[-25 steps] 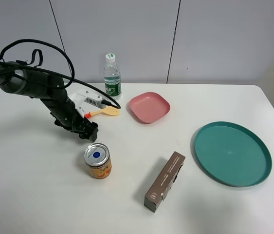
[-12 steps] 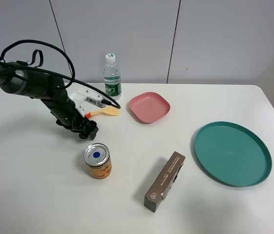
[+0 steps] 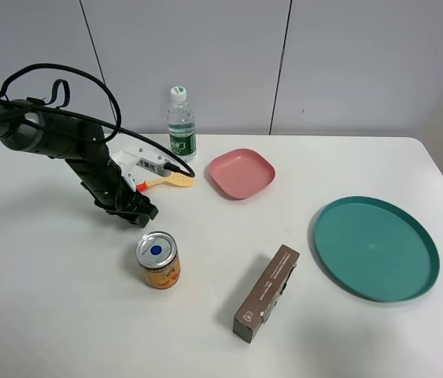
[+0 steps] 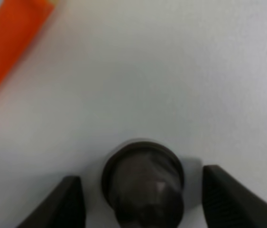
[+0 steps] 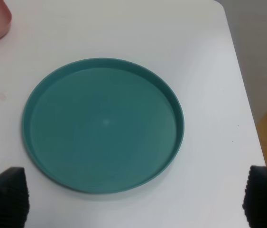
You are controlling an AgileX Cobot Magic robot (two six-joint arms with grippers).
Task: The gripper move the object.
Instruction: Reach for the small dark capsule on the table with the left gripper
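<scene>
White table (image 3: 64,315). Far centre: water bottle (image 3: 181,126), upright. Pink dish (image 3: 241,173) just right of it. Teal plate (image 3: 376,248) on right side. Orange-labelled can (image 3: 158,260) near left. Brown box (image 3: 266,294) lying near centre.

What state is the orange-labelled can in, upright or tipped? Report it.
Upright. The can stands on its base on the table, silver lid facing up toward the high camera, orange label around its side.
</scene>
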